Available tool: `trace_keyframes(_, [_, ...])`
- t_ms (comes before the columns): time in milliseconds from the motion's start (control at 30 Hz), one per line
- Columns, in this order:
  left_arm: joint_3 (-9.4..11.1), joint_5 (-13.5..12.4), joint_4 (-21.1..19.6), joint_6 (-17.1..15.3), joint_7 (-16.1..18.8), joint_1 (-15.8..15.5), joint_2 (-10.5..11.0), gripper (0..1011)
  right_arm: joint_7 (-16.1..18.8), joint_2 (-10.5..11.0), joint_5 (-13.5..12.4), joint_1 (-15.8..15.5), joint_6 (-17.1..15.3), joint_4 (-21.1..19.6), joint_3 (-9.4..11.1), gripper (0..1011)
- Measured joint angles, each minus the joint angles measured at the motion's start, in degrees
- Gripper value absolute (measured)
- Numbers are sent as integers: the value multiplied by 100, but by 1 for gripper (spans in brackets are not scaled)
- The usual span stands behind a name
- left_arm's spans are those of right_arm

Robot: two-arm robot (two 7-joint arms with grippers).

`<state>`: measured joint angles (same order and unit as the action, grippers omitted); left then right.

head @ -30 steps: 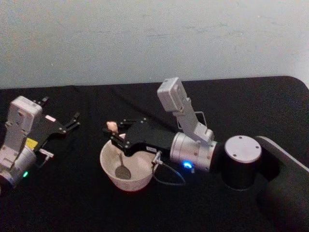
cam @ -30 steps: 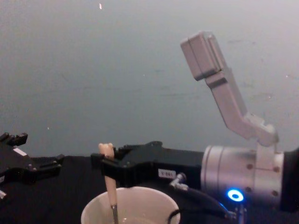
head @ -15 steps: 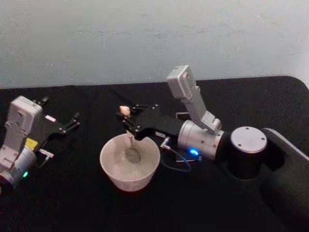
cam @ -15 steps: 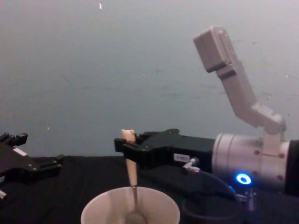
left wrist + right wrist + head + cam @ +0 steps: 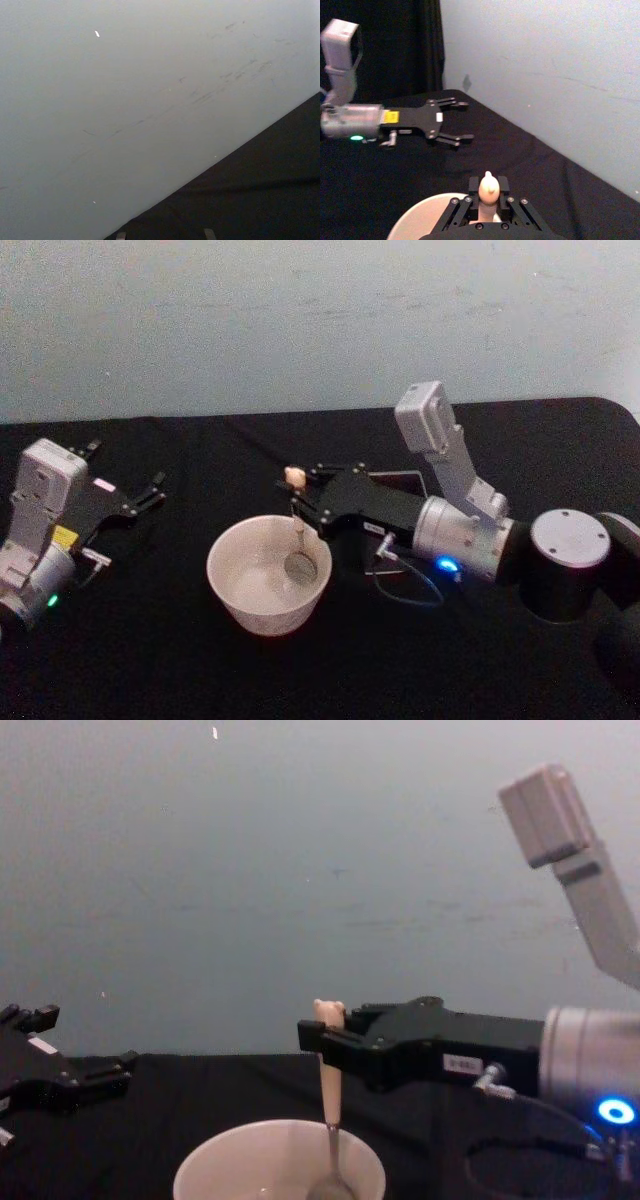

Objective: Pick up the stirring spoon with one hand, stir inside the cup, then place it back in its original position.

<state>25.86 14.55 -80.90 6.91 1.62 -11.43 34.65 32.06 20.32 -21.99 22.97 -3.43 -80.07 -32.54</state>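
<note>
The stirring spoon (image 5: 297,530) stands upright in the cream cup (image 5: 240,585). Its metal bowl rests low against the cup's right inner wall. My right gripper (image 5: 300,496) is shut on the beige handle just below the bear head (image 5: 488,189). From the chest, the spoon (image 5: 329,1080) drops from my right gripper (image 5: 322,1040) into the cup (image 5: 215,1172). The dark square holder (image 5: 400,474) stands just behind my right arm, with part of its top edge showing. My left gripper (image 5: 150,491) is parked open at the far left, away from the cup.
A black cloth covers the table (image 5: 150,660), and a pale wall stands close behind it. My right arm's cable (image 5: 405,590) hangs in a loop just right of the cup. My left gripper (image 5: 451,123) shows open across the cup in the right wrist view.
My right gripper has carried the spoon rightward and slightly back, from the cup's left side to its right side. The left arm has not moved.
</note>
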Motion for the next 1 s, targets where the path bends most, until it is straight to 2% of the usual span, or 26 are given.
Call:
trace_keyframes(100, [0, 0, 0, 0, 0, 0, 0, 1001, 115, 182, -113, -162, -94, -263, 7, 215])
trace_keyframes(267, [0, 0, 0, 0, 0, 0, 0, 1002, 228, 325, -216, -302, -159, -494, -63, 215])
trace_keyframes(467, [0, 0, 0, 0, 0, 0, 0, 1001, 300, 365, -293, -370, -185, -646, -206, 215])
trace_keyframes(800, [0, 0, 0, 0, 0, 0, 0, 1001, 251, 171, -361, -261, -299, -588, -416, 215])
trace_keyframes(1000, [0, 0, 0, 0, 0, 0, 0, 1001, 86, -118, -340, -35, -339, -272, -508, 215])
